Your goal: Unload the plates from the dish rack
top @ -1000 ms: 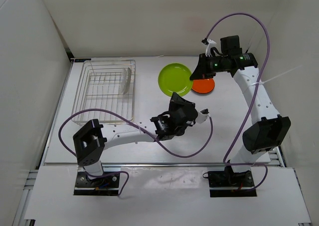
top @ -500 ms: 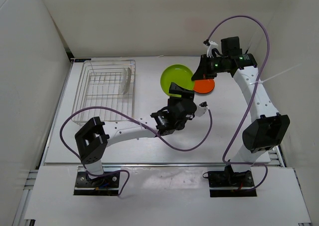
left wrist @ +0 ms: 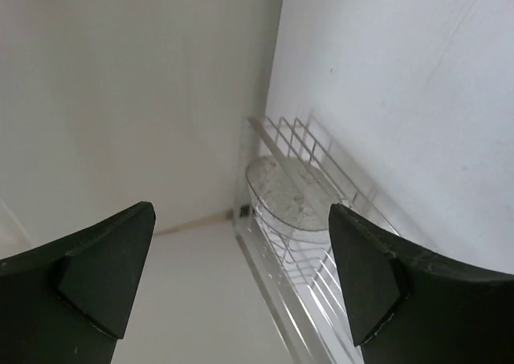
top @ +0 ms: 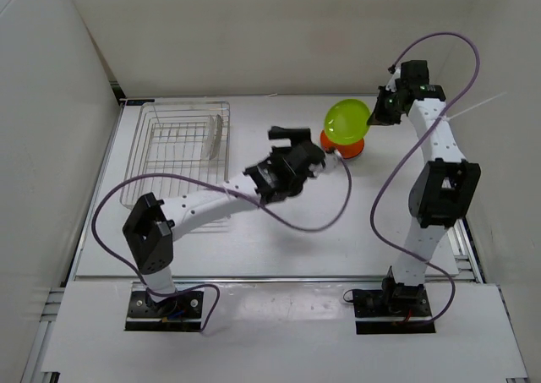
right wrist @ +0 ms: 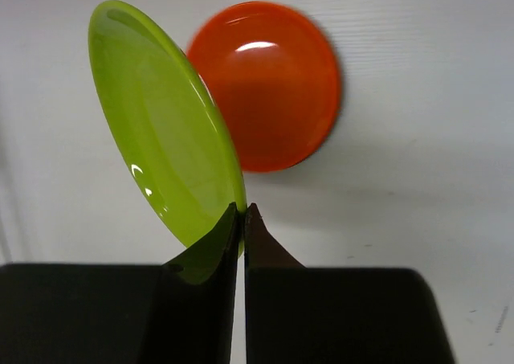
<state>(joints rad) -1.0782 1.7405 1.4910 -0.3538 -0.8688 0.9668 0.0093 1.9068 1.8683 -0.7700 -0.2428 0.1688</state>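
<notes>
Indoors, white table [top: 355, 231], white walls [top: 254, 36], left pincer [left wrist: 241, 271] wide apart, right pincer [right wrist: 242, 219] clamping green plate [right wrist: 161, 131].

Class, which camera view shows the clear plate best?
Left wrist view: the clear plate stands on edge in the dish rack, mid-frame and large. The top view shows only a faint sliver; the right wrist view misses it.

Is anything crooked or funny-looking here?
Yes. The lime green plate is tipped steeply up in the air, pinched by its rim in the right gripper, while the orange-red plate beneath it lies flat.
</notes>
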